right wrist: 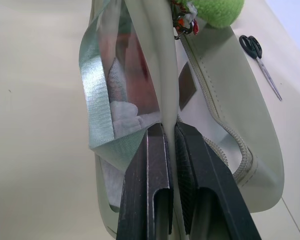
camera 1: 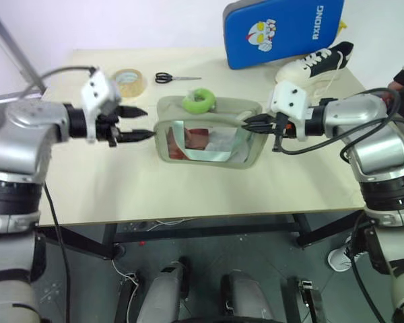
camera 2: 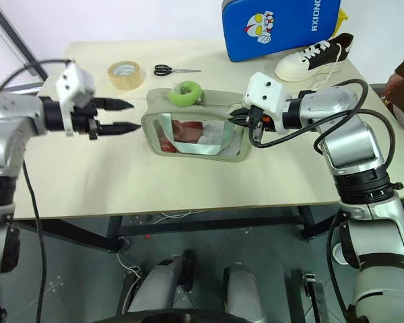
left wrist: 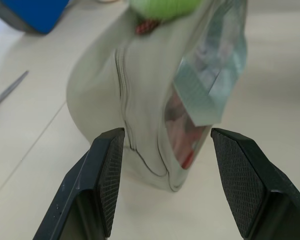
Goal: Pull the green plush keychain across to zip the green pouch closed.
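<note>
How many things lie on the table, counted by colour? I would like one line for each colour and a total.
Green: 2, the green pouch and the green plush keychain
Blue: 1, the blue case
White and black: 1, the sneaker
Beige: 1, the tape roll
Black: 1, the scissors
Total: 6

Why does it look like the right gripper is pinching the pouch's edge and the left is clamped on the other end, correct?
Not quite: the left gripper is open, its fingers either side of the pouch end without touching, per the left wrist view. The right gripper is indeed pinching the edge.
</note>
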`<control>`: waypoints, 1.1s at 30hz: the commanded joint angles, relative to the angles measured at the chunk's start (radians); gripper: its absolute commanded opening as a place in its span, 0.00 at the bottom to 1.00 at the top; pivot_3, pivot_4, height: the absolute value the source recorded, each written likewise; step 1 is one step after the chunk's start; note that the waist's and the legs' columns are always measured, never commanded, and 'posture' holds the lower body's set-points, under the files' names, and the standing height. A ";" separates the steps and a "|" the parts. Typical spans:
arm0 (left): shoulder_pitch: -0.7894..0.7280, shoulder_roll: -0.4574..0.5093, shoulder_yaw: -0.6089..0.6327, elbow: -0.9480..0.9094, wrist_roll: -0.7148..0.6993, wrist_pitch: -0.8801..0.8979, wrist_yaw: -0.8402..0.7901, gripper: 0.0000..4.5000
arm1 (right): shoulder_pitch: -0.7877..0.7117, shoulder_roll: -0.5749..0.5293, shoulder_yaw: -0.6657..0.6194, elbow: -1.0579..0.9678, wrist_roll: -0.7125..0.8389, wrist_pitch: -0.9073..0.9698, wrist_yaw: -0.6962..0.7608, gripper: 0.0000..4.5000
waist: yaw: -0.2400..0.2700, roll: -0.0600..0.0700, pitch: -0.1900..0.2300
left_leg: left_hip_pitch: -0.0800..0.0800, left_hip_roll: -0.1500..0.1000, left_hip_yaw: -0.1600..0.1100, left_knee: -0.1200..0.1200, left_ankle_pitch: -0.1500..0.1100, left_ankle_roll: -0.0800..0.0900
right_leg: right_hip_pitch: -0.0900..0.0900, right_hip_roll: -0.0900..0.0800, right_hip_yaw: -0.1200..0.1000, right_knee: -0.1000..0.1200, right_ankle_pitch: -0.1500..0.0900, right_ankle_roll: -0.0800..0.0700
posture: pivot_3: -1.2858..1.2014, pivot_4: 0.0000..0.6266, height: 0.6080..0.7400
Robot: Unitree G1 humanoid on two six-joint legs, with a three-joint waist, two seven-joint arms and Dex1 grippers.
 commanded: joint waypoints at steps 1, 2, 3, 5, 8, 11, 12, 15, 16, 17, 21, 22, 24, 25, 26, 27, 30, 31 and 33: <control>0.011 -0.031 -0.001 -0.037 0.039 -0.054 0.072 0.65 | -0.021 0.013 0.003 -0.020 0.006 -0.002 0.001 0.00 | -0.001 0.000 0.000 | 0.000 0.000 0.000 0.000 0.000 0.000 | 0.000 0.000 0.000 0.000 0.000 0.000 | 0.52 0.24 1.00; 0.011 -0.046 -0.005 -0.022 0.052 -0.065 0.092 0.65 | -0.021 0.013 0.003 -0.023 0.007 0.001 0.001 0.00 | -0.002 0.000 0.000 | 0.000 0.000 0.000 0.000 0.000 0.000 | 0.000 0.000 0.000 0.000 0.000 0.000 | 0.52 0.24 1.00; 0.006 -0.062 0.000 -0.003 0.056 -0.071 0.110 0.60 | -0.020 0.014 0.003 -0.026 0.007 0.003 0.001 0.00 | -0.002 0.000 0.000 | 0.000 0.000 0.000 0.000 0.000 0.000 | 0.000 0.000 0.000 0.000 0.000 0.001 | 0.52 0.24 1.00; 0.000 -0.081 0.006 0.013 0.052 -0.072 0.120 0.46 | -0.019 0.015 0.002 -0.030 0.007 0.006 0.001 0.00 | -0.002 0.000 0.000 | 0.000 0.000 0.000 -0.001 0.000 0.000 | -0.001 0.000 0.000 0.000 0.002 0.004 | 0.52 0.24 1.00; 0.003 -0.084 0.003 -0.002 0.041 -0.058 0.097 0.12 | -0.017 0.015 0.001 -0.036 0.007 0.011 -0.001 0.00 | -0.004 0.000 0.000 | -0.001 0.000 0.000 -0.002 0.000 0.000 | 0.000 0.001 0.000 0.000 0.002 0.004 | 0.52 0.24 1.00; 0.003 -0.087 0.001 0.000 0.042 -0.060 0.089 0.01 | -0.019 0.016 0.000 -0.040 0.007 0.015 -0.004 0.00 | -0.003 0.000 0.000 | -0.001 0.000 0.000 -0.001 0.000 0.000 | 0.000 0.001 0.000 0.000 0.002 0.004 | 0.52 0.24 1.00; 0.002 -0.089 0.002 0.003 0.043 -0.061 0.089 0.01 | -0.020 0.016 -0.001 -0.040 0.007 0.016 -0.004 0.00 | -0.003 0.000 0.000 | 0.000 0.000 0.000 -0.001 0.000 0.000 | 0.000 0.001 0.000 0.000 0.002 0.004 | 0.52 0.24 1.00; -0.004 -0.098 0.007 -0.005 0.027 -0.047 0.083 0.01 | -0.019 0.015 -0.004 -0.048 0.006 0.021 -0.009 0.00 | -0.003 0.000 0.000 | 0.000 0.000 0.000 0.000 0.000 0.000 | -0.001 0.001 0.000 0.000 0.002 0.004 | 0.52 0.24 1.00; -0.008 -0.100 0.011 -0.012 0.013 -0.025 0.078 0.01 | -0.021 0.014 -0.005 -0.048 0.006 0.024 -0.010 0.00 | -0.003 0.000 0.000 | 0.000 0.000 0.000 0.000 0.000 0.000 | -0.001 0.001 0.000 0.000 0.002 0.004 | 0.52 0.24 1.00; -0.012 -0.100 0.015 -0.021 0.001 -0.002 0.073 0.01 | -0.026 0.013 -0.009 -0.046 0.010 0.036 -0.011 0.00 | -0.003 0.000 0.000 | 0.000 0.000 0.000 0.000 0.000 0.000 | -0.001 0.001 0.000 0.000 0.002 0.004 | 0.52 0.24 1.00; -0.005 -0.091 0.010 -0.050 -0.009 0.028 0.065 0.00 | -0.046 -0.002 -0.016 -0.040 0.026 0.064 0.008 0.36 | -0.002 0.000 0.000 | 0.000 0.000 0.000 0.000 0.000 0.000 | -0.001 0.001 0.000 0.000 0.002 0.004 | 0.52 0.24 1.00; 0.000 -0.090 0.008 -0.057 -0.009 0.028 0.062 0.00 | -0.061 -0.017 -0.018 -0.026 0.018 0.053 0.016 0.47 | -0.001 0.000 0.000 | 0.000 0.000 0.000 0.000 0.000 0.000 | -0.001 0.001 0.000 0.000 0.002 0.004 | 0.52 0.24 1.00; 0.008 -0.086 0.006 -0.068 -0.002 0.025 0.064 0.00 | -0.097 -0.048 -0.026 -0.001 0.011 0.042 0.043 0.70 | 0.000 0.000 0.000 | -0.001 0.000 0.000 0.000 0.000 0.000 | -0.001 0.001 0.000 0.000 0.002 0.004 | 0.52 0.24 1.00; 0.010 -0.085 0.008 -0.071 -0.003 0.028 0.065 0.00 | -0.127 -0.059 -0.032 0.009 0.020 0.051 0.058 0.80 | 0.000 0.000 0.000 | -0.001 0.000 0.000 0.000 0.000 0.000 | -0.001 0.000 0.000 0.000 0.002 0.004 | 0.52 0.24 1.00; 0.012 -0.085 0.012 -0.075 -0.006 0.034 0.067 0.00 | -0.162 -0.059 -0.039 0.015 0.035 0.068 0.066 0.80 | -0.001 0.001 0.000 | -0.001 0.000 0.000 0.000 0.000 0.000 | -0.001 0.000 0.000 0.000 0.002 0.004 | 0.52 0.24 1.00; 0.013 -0.085 0.013 -0.077 -0.007 0.035 0.066 0.00 | -0.192 -0.049 -0.044 0.018 0.050 0.087 0.066 0.80 | -0.002 0.001 0.000 | -0.001 0.000 0.000 0.000 0.000 0.000 | -0.001 0.000 0.000 -0.001 0.002 0.004 | 0.52 0.24 1.00; 0.016 -0.090 0.013 -0.086 -0.011 0.048 0.070 0.00 | -0.244 0.055 -0.052 -0.017 0.117 0.188 0.005 0.80 | -0.005 0.000 0.000 | -0.001 0.000 0.000 -0.002 0.000 0.000 | -0.002 0.000 0.000 0.000 0.002 0.004 | 0.52 0.24 1.00; 0.016 -0.092 0.014 -0.088 -0.013 0.055 0.073 0.00 | -0.248 0.088 -0.050 -0.033 0.131 0.216 -0.016 0.80 | -0.008 0.000 0.000 | 0.000 0.000 0.000 -0.002 0.000 0.000 | -0.002 0.001 0.000 0.000 0.002 0.004 | 0.52 0.24 1.00; 0.013 -0.094 0.012 -0.087 -0.012 0.053 0.074 0.00 | -0.240 0.159 -0.024 -0.065 0.135 0.245 -0.057 0.80 | -0.007 0.000 0.000 | 0.000 0.000 0.000 -0.003 0.000 0.000 | -0.002 0.001 0.000 0.000 0.002 0.004 | 0.52 0.24 1.00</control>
